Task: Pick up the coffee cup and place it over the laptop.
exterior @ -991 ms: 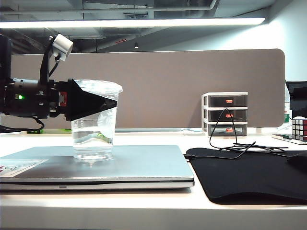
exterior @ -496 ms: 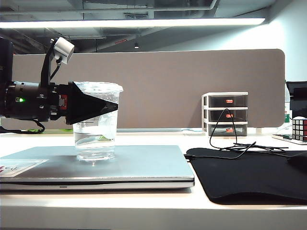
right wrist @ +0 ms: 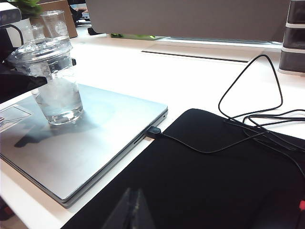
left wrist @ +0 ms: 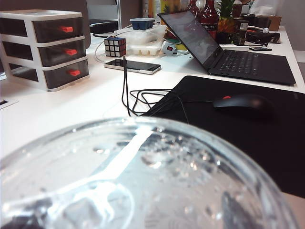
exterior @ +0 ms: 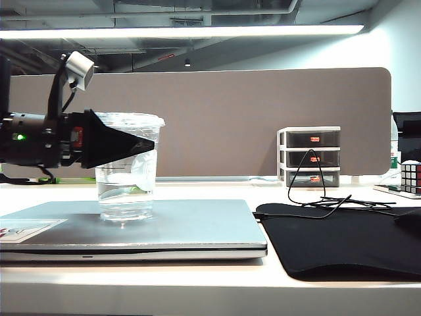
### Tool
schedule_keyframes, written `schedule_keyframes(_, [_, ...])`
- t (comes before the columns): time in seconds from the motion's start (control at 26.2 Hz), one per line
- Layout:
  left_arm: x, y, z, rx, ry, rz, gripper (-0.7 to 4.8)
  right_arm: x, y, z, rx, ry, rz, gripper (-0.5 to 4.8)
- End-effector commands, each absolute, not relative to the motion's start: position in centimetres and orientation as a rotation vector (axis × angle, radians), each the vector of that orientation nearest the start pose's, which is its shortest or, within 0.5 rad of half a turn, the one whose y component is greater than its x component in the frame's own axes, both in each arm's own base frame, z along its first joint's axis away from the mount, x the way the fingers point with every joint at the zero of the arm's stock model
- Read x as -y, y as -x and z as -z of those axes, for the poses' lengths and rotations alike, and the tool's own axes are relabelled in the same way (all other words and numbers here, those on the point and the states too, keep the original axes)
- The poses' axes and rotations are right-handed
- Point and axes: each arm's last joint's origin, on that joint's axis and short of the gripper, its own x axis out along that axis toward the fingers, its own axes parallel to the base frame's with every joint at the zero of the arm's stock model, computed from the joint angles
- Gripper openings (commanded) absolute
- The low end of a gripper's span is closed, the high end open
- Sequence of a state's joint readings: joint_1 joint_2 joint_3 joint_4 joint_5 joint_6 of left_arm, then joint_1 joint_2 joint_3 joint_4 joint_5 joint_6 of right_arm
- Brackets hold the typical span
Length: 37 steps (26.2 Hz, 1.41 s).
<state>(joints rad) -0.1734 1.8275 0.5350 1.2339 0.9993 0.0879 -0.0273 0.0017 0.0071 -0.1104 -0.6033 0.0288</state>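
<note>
Since a second ago, we see the left end effector (exterior: 141, 145) has drawn slightly leftward, jaws spread wide around the coffee cup (exterior: 126, 166) without gripping it. Nearest us, the laptop (exterior: 184, 227) lies closed on the bench (exterior: 197, 289), the cup upright on it. Our right end effector (right wrist: 131, 210) is barely visible; it is fully shut, holding nothing.

Off to your right there's a black mat (exterior: 342, 240) on the white desk (exterior: 197, 289), with a black cable (exterior: 316, 191) looping up at its 12 o'clock edge. Behind that sits a small white drawer unit (exterior: 309, 157) with three dark drawers (red handles on each), and a Rubik's cube (exterior: 410, 178) at its 3 o'clock. From the left wrist view you also get a black mouse (left wrist: 243, 102) on the mat, a phone (left wrist: 133, 66) lying flat, and an open black laptop (left wrist: 224, 45). A grey partition (exterior: 263, 118) runs along the back.
</note>
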Motion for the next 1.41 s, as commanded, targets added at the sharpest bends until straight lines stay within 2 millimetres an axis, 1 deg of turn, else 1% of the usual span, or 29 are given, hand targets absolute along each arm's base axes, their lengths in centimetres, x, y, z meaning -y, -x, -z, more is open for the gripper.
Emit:
schedule_keyframes(0.04, [7.3, -28.2, -13.5, 0.012, -0.054, 1.177, 4.79, -1.4, -9.3, -15.5, -0.097, -0.051, -0.578, -0.06])
schedule_keyframes(0.11, [7.4, -28.1, -13.9, 0.054, -0.066, 1.189, 4.79, -1.4, -9.3, -15.5, -0.097, -0.051, -0.578, -0.06])
schedule_keyframes(0.27, [7.1, -27.9, -13.9, 0.034, -0.040, 1.190, 4.79, -1.4, -9.3, -15.5, -0.097, -0.050, -0.578, -0.06])
schedule_keyframes(0.46, [6.6, -27.2, -13.3, 0.011, -0.036, 1.178, 4.79, -1.4, -9.3, -15.5, -0.096, -0.050, -0.578, -0.06])
schedule_keyframes(0.65, [6.7, -26.9, -13.1, 0.004, -0.035, 1.179, 4.79, -1.4, -9.2, -15.5, -0.095, -0.050, -0.584, -0.06])
schedule_keyframes(0.99, [7.9, -28.0, -13.9, 0.047, -0.065, 1.162, 4.79, -1.5, -9.2, -15.5, -0.093, -0.050, -0.603, -0.06])
schedule_keyframes(1.14, [8.6, -28.9, -13.8, 0.039, -0.062, 1.166, 4.79, -1.5, -9.2, -15.6, -0.088, -0.048, -0.603, -0.06])
schedule_keyframes(1.41, [8.5, -28.9, -13.6, 0.021, -0.055, 1.168, 4.79, -1.5, -9.2, -15.6, -0.086, -0.048, -0.603, -0.06])
